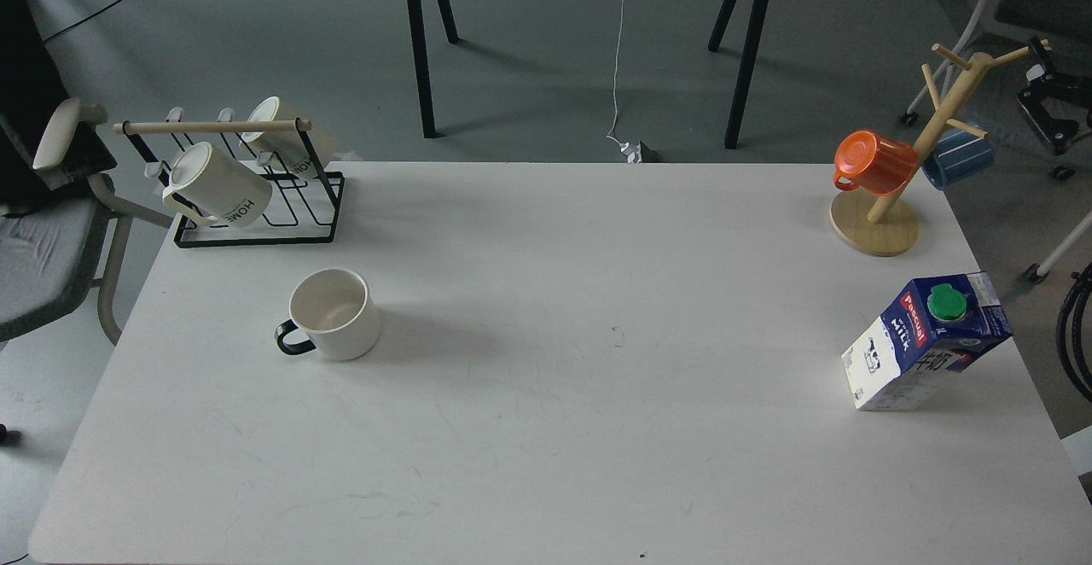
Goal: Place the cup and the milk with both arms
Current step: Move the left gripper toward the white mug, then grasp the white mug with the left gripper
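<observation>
The cup [334,315], a short wide white mug with a black handle pointing left and a cream inside, stands upright on the left part of the white table [554,394]. The milk [926,341], a blue and white gable-top carton with a green screw cap and a red label, stands near the table's right edge. Neither of my arms nor either gripper is in view.
A black wire rack [247,198] with a wooden bar holds two cream "HOME" mugs [217,185] at the back left. A wooden mug tree [904,181] with an orange cup [870,162] and a blue cup [957,158] stands at the back right. Chairs flank the table.
</observation>
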`<action>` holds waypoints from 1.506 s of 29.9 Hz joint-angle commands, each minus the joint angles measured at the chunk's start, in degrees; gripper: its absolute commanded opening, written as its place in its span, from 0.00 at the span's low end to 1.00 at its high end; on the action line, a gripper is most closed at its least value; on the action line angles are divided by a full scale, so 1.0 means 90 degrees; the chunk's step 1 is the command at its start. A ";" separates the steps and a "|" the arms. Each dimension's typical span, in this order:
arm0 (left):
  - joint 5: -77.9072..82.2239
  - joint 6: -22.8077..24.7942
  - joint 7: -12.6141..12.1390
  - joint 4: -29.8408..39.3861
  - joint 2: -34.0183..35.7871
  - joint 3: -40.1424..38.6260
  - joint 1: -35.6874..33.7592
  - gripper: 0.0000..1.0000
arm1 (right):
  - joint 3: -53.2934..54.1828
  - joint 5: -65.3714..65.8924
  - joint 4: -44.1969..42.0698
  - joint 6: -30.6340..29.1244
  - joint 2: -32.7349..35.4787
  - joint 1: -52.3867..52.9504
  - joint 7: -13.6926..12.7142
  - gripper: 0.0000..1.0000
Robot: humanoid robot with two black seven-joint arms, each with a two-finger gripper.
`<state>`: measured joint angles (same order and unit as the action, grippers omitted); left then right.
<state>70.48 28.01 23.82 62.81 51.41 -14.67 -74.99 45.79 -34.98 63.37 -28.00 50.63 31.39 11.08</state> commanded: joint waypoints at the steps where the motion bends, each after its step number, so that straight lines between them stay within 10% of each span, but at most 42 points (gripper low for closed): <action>1: 0.1686 -0.0001 0.0389 0.1222 0.0157 0.0019 0.0557 1.00 | 0.0010 0.0000 -0.0001 0.0000 0.0009 -0.0021 -0.0001 0.98; 16: 0.4639 -0.0001 0.0464 0.1634 0.0196 0.0087 0.2491 1.00 | 0.0020 0.0000 0.0019 0.0000 0.0039 -0.0070 -0.0001 0.98; 45: 0.5157 -0.0001 0.0464 0.0921 -0.0458 0.0146 0.3010 0.96 | 0.0030 0.0000 0.0029 0.0000 0.0039 -0.0158 -0.0001 0.98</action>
<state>116.89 28.00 28.01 71.52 47.91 -13.45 -47.91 45.98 -34.98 63.63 -28.00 50.98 29.96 11.08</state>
